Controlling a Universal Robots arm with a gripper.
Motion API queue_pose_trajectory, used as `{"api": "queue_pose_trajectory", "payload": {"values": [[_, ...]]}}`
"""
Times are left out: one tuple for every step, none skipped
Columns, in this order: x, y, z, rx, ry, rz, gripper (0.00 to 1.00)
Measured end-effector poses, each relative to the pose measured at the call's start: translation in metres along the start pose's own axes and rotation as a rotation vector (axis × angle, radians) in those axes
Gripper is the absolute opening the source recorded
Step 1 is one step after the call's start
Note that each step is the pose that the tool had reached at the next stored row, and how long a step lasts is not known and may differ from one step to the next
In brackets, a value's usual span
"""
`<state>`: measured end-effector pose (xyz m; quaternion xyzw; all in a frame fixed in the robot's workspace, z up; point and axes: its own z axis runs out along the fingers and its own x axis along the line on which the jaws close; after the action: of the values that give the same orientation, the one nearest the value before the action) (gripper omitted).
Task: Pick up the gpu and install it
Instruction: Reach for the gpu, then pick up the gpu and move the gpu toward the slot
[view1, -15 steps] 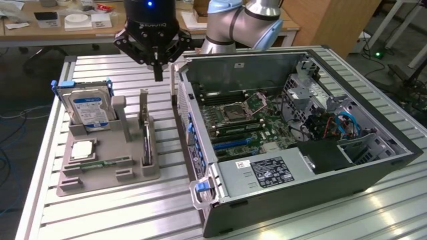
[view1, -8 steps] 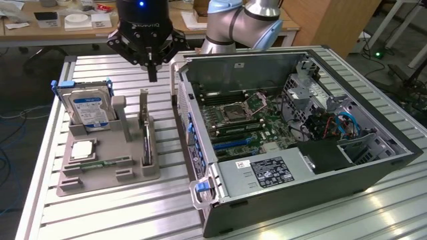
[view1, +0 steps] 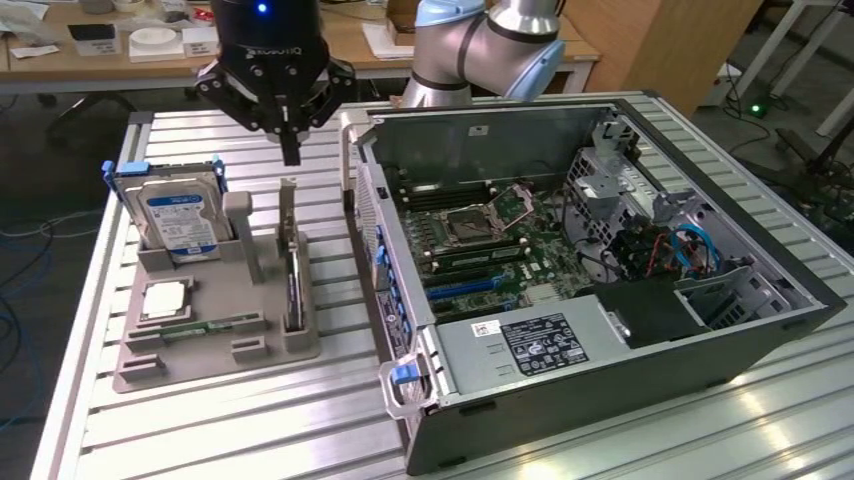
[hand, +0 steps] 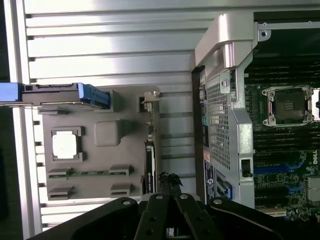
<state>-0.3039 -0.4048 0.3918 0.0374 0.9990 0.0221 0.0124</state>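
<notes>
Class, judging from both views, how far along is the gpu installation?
Done: nothing yet; the gpu stands upright in its grey holder. In hand: the shut claw hangs just above the gpu, apart from it, holding nothing. Left: both pickup and fitting; the open case looks to have no card in its slots.

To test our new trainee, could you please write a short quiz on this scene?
1. True or false: the thin dark graphics card with silvery bracket sits inside the open grey metal computer case.
2. The black pincer is: A open; B shut, empty; C gripping the card.
3. Which boxy item stands in the grey tray with the card?
Key: 1 false; 2 B; 3 silver hard drive, blue-white label.
</notes>
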Motion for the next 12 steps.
{"api": "queue_pose_trajectory", "payload": {"values": [[0.002,-0.0001,0.0,0.0,0.0,0.0,0.1],[0.003,-0.0003,0.0,0.0,0.0,0.0,0.1],[0.005,-0.0005,-0.0001,0.0,0.0,0.0,0.1],[0.007,-0.0006,-0.0001,0.0,0.0,0.0,0.1],[0.008,-0.0008,-0.0002,0.0,0.0,0.0,0.1],[0.01,-0.0009,-0.0002,0.0,0.0,0.0,0.1],[0.011,-0.001,-0.0002,0.0,0.0,0.0,0.1],[0.012,-0.001,-0.0002,0.0,0.0,0.0,0.1],[0.012,-0.0011,-0.0002,-0.0001,-0.0001,0.0,0.1],[0.012,-0.0011,-0.0002,-0.0001,-0.0001,0.0,0.1],[0.012,-0.0011,-0.0002,0.0,0.0,0.0,0.1],[0.012,-0.0011,-0.0002,0.0,0.0,0.0,0.1]]}}
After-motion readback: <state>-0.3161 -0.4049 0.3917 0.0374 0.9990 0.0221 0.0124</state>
